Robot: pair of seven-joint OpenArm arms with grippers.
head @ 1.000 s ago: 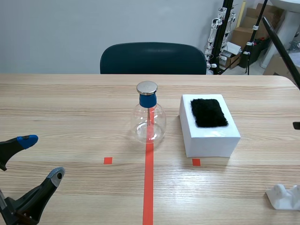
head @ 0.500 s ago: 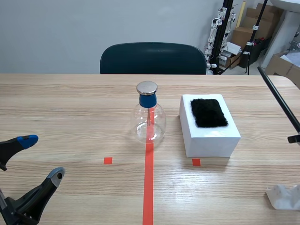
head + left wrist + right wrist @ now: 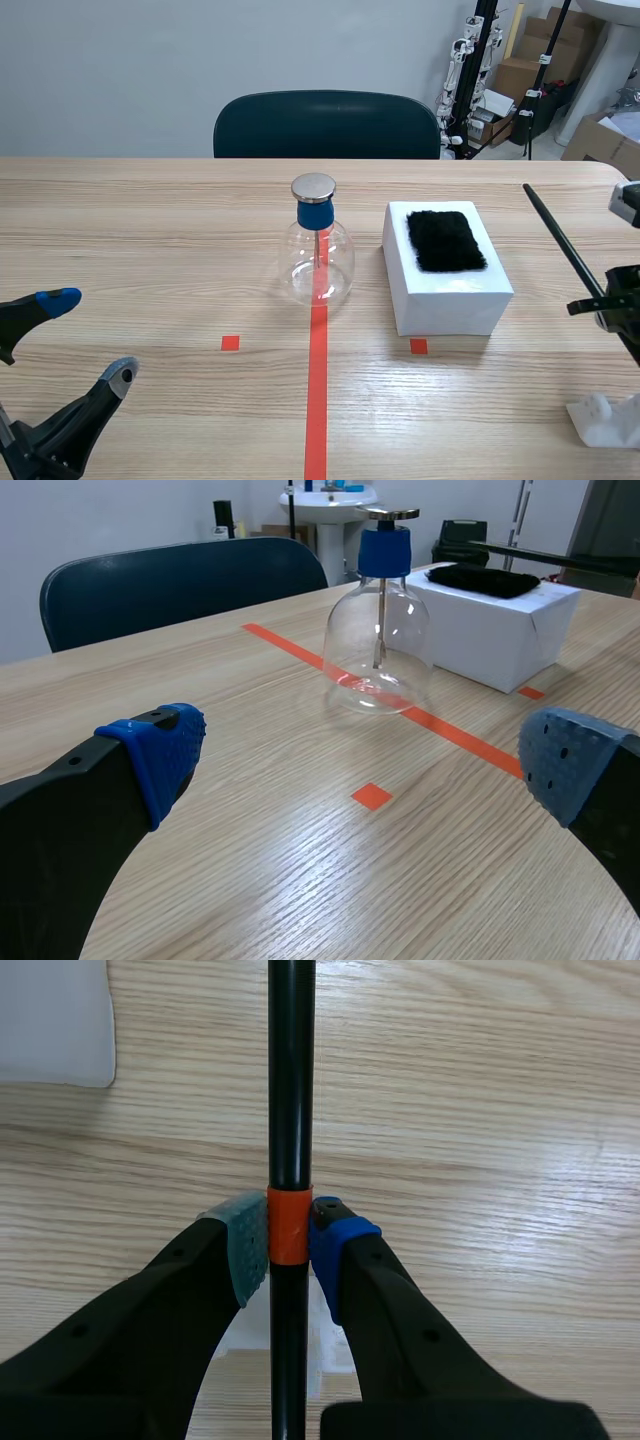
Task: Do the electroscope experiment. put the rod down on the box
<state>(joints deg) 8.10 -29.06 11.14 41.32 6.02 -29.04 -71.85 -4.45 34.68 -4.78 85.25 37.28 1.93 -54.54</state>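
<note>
The black rod (image 3: 290, 1110) is clamped at its orange band by the right gripper (image 3: 290, 1240) and held tilted beside the white box (image 3: 450, 290), probably for setting in the small white stand. The left gripper (image 3: 365, 765) is parked spread and empty, away from the electroscope (image 3: 318, 255), over a wood-grain table (image 3: 150, 220) backed by a dark chair (image 3: 325, 125).

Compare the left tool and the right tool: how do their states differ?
The left tool is open and holds nothing; the right tool is shut on the black rod. The left tool's pads stand apart; the right tool's pads press the rod's orange band. Both are black, with dotted pads.
</note>
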